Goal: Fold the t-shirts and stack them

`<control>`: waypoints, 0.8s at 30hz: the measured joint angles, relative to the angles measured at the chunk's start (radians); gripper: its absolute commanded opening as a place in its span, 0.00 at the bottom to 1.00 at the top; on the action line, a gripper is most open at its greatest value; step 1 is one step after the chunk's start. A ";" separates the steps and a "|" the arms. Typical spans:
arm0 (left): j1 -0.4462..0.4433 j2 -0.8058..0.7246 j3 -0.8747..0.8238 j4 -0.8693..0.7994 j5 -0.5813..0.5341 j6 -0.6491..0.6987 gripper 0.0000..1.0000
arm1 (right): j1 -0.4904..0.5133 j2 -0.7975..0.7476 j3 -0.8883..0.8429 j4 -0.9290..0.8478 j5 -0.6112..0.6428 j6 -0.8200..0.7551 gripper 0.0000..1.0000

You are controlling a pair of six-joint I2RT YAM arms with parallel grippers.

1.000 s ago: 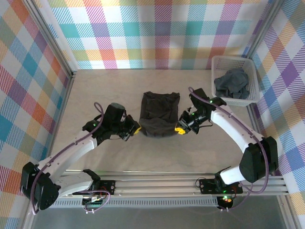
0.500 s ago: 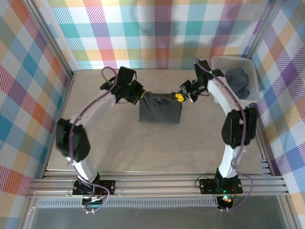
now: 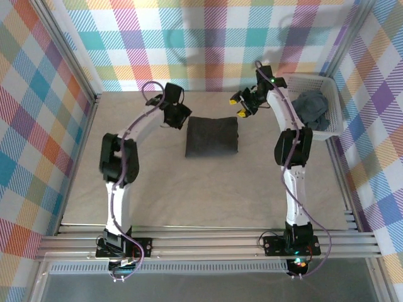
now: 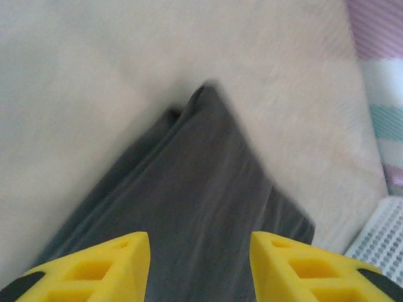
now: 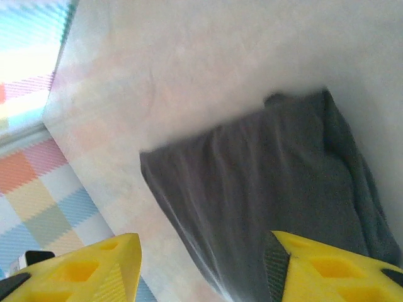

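The folded t-shirt [image 3: 211, 136] lay flat mid-table [image 3: 157, 182], with the left gripper [image 4: 199, 251] and right gripper [image 3: 238, 106] both spread and empty just off its far corners. That fold looked finished. Next, I judged, came the crumpled t-shirt [image 3: 312, 108] in the basket [image 3: 284, 80] — the right gripper hung nearer.

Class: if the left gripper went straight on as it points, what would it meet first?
Most likely the folded t-shirt on the table, right ahead of the left gripper; depth is unclear.
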 measured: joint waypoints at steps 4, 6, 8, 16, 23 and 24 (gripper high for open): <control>-0.180 -0.259 -0.311 0.161 -0.045 -0.158 0.59 | 0.005 -0.432 -0.563 0.182 -0.014 -0.037 0.63; -0.286 -0.304 -0.404 0.274 -0.078 -0.240 0.62 | 0.007 -0.654 -0.817 0.303 -0.036 -0.030 0.66; -0.383 -0.286 -0.456 0.381 -0.100 -0.317 0.64 | 0.008 -0.832 -1.013 0.427 -0.060 -0.015 0.67; -0.448 -0.049 -0.460 0.602 -0.231 -0.550 0.70 | 0.006 -1.148 -1.402 0.610 -0.108 0.043 0.66; -0.450 0.081 -0.362 0.671 -0.290 -0.655 0.60 | -0.006 -1.250 -1.452 0.602 -0.123 0.053 0.65; -0.450 0.090 -0.354 0.676 -0.298 -0.663 0.55 | -0.007 -1.255 -1.452 0.600 -0.125 0.052 0.65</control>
